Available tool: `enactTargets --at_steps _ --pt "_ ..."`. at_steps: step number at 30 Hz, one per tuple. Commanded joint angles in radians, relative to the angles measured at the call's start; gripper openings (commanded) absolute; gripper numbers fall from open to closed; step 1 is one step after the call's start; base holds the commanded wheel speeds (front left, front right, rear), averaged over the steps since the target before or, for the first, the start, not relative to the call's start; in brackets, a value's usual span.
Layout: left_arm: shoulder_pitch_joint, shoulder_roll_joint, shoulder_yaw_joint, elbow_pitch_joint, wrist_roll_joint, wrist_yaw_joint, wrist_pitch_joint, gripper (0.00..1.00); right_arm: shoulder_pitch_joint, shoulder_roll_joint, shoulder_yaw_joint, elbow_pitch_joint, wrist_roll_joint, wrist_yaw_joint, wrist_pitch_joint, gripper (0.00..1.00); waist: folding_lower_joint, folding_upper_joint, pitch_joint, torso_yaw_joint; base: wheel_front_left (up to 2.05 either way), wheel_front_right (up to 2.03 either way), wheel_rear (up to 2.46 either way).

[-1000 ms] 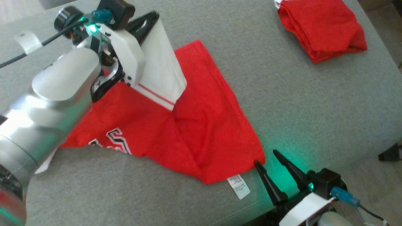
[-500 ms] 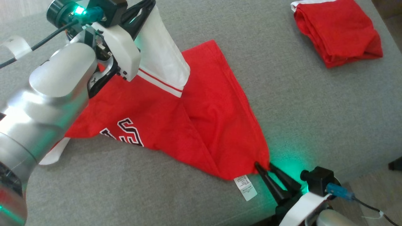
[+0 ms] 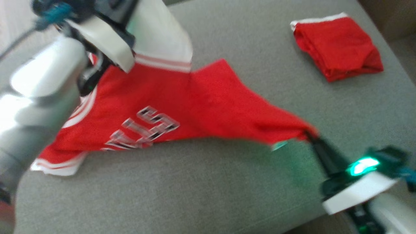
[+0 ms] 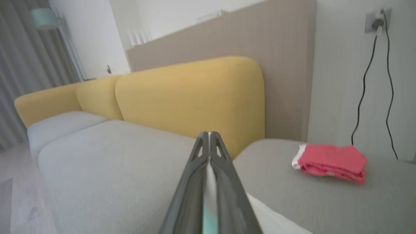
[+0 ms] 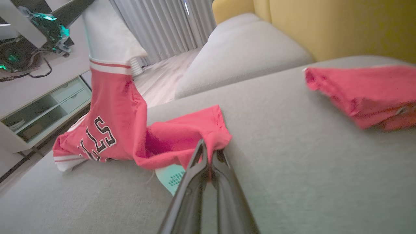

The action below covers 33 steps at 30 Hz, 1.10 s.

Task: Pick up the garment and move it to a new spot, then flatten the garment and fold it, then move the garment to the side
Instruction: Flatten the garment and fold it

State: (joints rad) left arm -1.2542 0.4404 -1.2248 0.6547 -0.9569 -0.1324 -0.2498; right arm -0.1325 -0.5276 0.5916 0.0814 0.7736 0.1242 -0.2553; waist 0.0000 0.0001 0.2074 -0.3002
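The left gripper is clamped on the white sleeve of the garment, and the right gripper is clamped on its hem corner. Pulling the 2 apart could slip that thin pinch loose.

I count two red garments: one jersey at 9 o'clock, one folded pile at 2 o'clock. Two tools: left tool, right tool. One sofa.
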Motion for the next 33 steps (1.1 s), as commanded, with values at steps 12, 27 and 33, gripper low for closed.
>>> enactTargets --at_steps 12,27,33 --pt "0.19 0.178 0.549 -0.439 0.048 0.02 -0.012 0.0 0.033 -0.356 -0.247 -0.281 0.204 0.007 0.095 0.0 0.0 -0.0001 -0.229 0.073 0.0 0.0 0.0" --pt "0.114 0.174 0.576 -0.449 0.055 0.029 0.03 0.0 -0.459 -0.374 -0.219 -0.183 0.329 0.007 0.265 0.0 0.0 -0.0001 -0.097 0.159 0.0 0.0 0.0" --pt "-0.118 0.075 0.586 -0.241 0.176 0.051 0.001 0.0 -0.817 -0.258 -0.094 0.061 0.27 0.007 0.24 0.0 0.0 -0.0001 0.074 0.192 0.0 0.0 0.0"
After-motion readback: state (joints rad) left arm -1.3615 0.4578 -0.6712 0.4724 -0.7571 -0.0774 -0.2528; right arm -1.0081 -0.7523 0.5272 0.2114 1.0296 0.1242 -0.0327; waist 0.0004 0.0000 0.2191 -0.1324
